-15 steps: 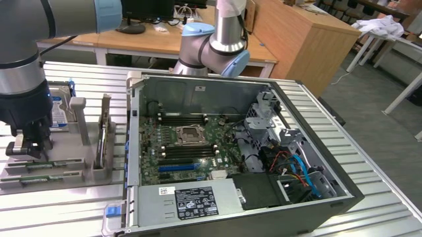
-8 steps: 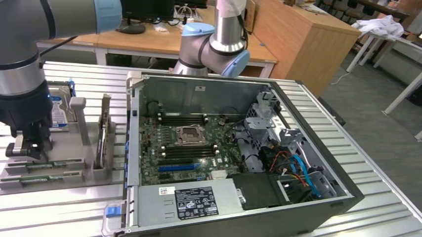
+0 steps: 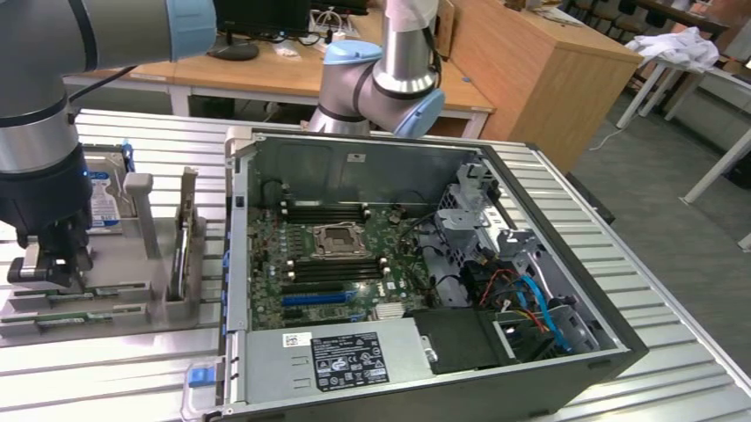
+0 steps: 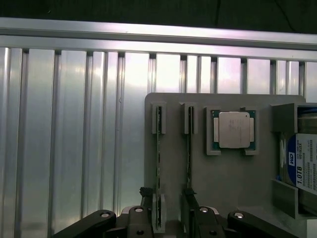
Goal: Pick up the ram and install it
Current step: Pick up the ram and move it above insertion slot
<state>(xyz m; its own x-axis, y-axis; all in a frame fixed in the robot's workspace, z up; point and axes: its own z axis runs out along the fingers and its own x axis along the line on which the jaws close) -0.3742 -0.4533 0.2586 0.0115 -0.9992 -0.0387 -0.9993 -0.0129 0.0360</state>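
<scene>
Two ram sticks stand on edge in a grey holder plate [image 4: 174, 101]: one ram stick [image 4: 158, 158] and a second ram stick [image 4: 188, 158] beside it. My gripper [image 4: 167, 197] hangs open just above their near ends. The first stick lies between its black fingers [image 4: 145, 194], and the other finger sits over the second stick. In the exterior view the gripper [image 3: 49, 271] hovers over the holder [image 3: 123, 290] at that view's left, where the green ram sticks [image 3: 65, 299] show. Nothing is held.
A square silver processor chip [image 4: 234, 130] and a hard drive with a blue label [image 4: 303, 166] share the holder. An open computer case [image 3: 241, 264] with its motherboard [image 3: 334, 255] and black memory slots [image 3: 329, 211] lies at the exterior view's middle. The table top is ribbed metal [image 4: 69, 139].
</scene>
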